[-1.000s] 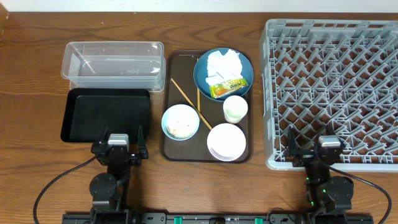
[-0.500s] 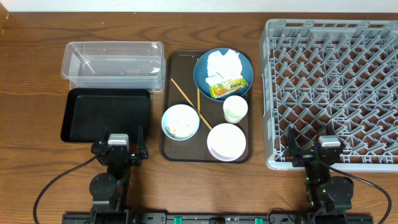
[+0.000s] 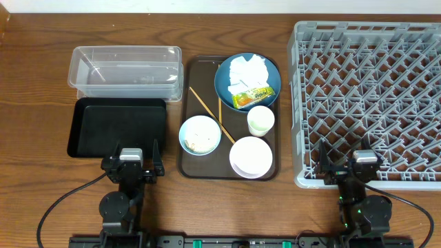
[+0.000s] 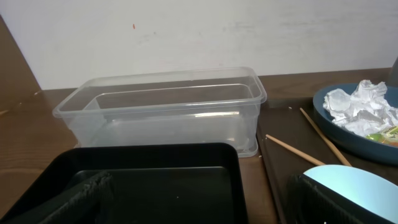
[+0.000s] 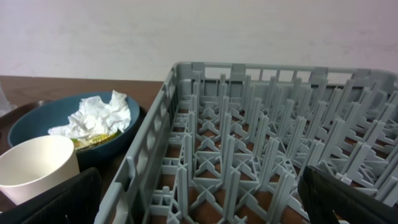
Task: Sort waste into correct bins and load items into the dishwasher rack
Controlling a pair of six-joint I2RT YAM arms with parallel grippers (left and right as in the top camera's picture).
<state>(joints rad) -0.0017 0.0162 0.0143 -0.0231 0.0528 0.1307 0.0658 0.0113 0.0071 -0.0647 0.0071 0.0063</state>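
The left gripper (image 3: 134, 160) and right gripper (image 3: 344, 168) sit at the near edge of a wooden table (image 3: 41, 83), each holding nothing. In both wrist views the dark fingers (image 4: 74, 200) (image 5: 53, 200) stand at opposite lower corners of the frame, showing the jaws spread wide. The left gripper is just short of the shallow black tray (image 3: 117, 127), with the clear plastic tub (image 3: 124, 69) touching the tray's far side. The right gripper is at the near left corner of the grey dishwasher rack (image 3: 372, 89), whose pegs hold nothing visible. Between the bins and the rack lies a dark brown serving tray (image 3: 200, 69) carrying all the tableware. At its far end is the dark blue plate (image 3: 224, 86), with crumpled white napkins (image 3: 247, 70) and a yellow-green-orange snack wrapper (image 3: 253, 96) on it. The small white cup (image 3: 260, 120) stands just beside the plate's near rim. The white bowl (image 3: 251, 157) sits nearer still. The light blue bowl (image 3: 200, 134) sits to its left, with pale scraps inside too small to identify. Two wooden chopsticks (image 3: 207, 108) lie loose on the tray between the light blue bowl and the plate.
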